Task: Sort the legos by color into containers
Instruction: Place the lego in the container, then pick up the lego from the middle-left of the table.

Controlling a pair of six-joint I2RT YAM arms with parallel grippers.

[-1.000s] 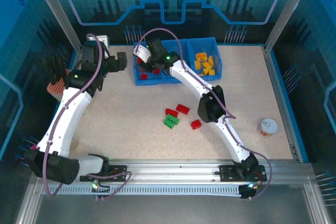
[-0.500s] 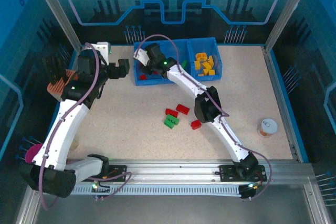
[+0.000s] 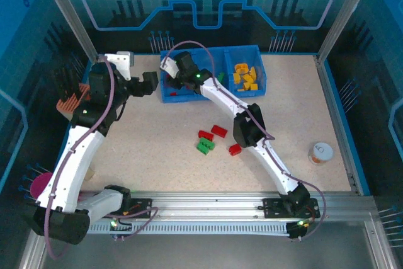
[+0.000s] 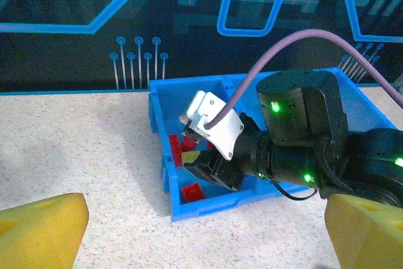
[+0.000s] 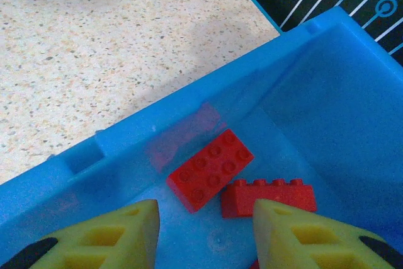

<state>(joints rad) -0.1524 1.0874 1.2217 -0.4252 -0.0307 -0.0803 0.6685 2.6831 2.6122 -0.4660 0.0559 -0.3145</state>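
Now the right gripper [image 3: 174, 82] hangs inside the left compartment [image 5: 327, 105] of the blue tray [image 3: 211, 50], which stands at the far edge of the worktop [image 3: 157, 149]. Its yellow fingers [image 5: 113, 234] are spread and hold nothing. Just beyond them two red bricks [image 5: 210, 169] lie on the floor of this compartment, touching each other. The right compartment [image 3: 259, 66] holds a heap of orange-yellow bricks [image 3: 245, 77].

The left gripper [image 3: 148, 83] hovers just beside the left wall of the tray, above the worktop. It is also spread wide, with nothing between the fingers.

Near the middle of the worktop three red bricks [image 3: 219, 131] and one green brick [image 3: 205, 146] lie loose, close together. A small white can [image 3: 321, 152] stands near the right edge, and a peach tool holder [image 3: 69, 102] stands at the left edge.
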